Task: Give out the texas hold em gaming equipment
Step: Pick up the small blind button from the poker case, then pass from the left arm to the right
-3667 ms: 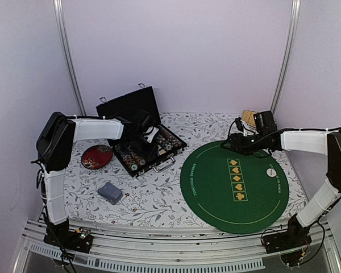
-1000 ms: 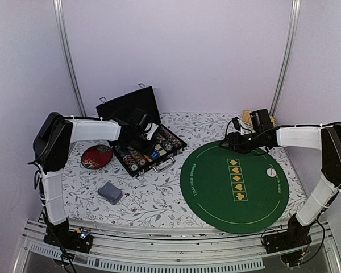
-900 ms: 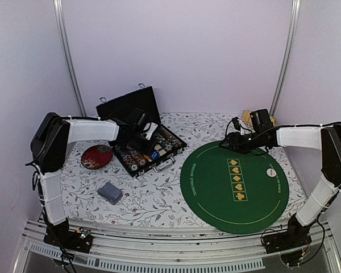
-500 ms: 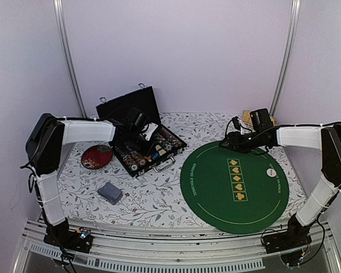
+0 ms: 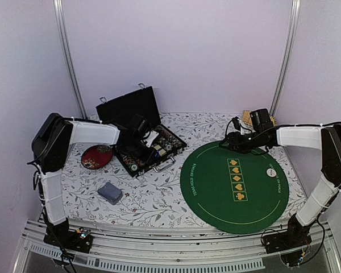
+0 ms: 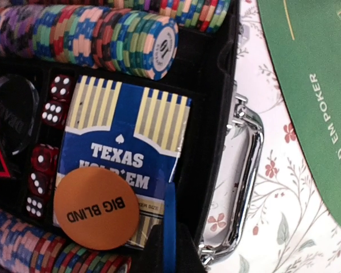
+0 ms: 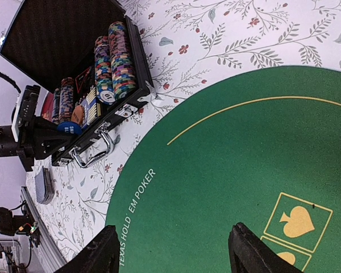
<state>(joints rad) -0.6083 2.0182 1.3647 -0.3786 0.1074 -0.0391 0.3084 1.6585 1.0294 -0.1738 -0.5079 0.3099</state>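
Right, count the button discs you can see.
4: a white button disc on the green mat, an orange BIG BLIND disc and a black DEALER disc in the case, a blue disc edge-on between the left fingers. More may be hidden in the case.

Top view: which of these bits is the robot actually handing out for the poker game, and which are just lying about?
In the job:
multicoloured striped poker chips
orange round BIG BLIND disc
blue round disc, pinched by the left gripper
white round disc
stack of small grey-blue playing cards

Just lying about:
black hinged case
round dark-red dish
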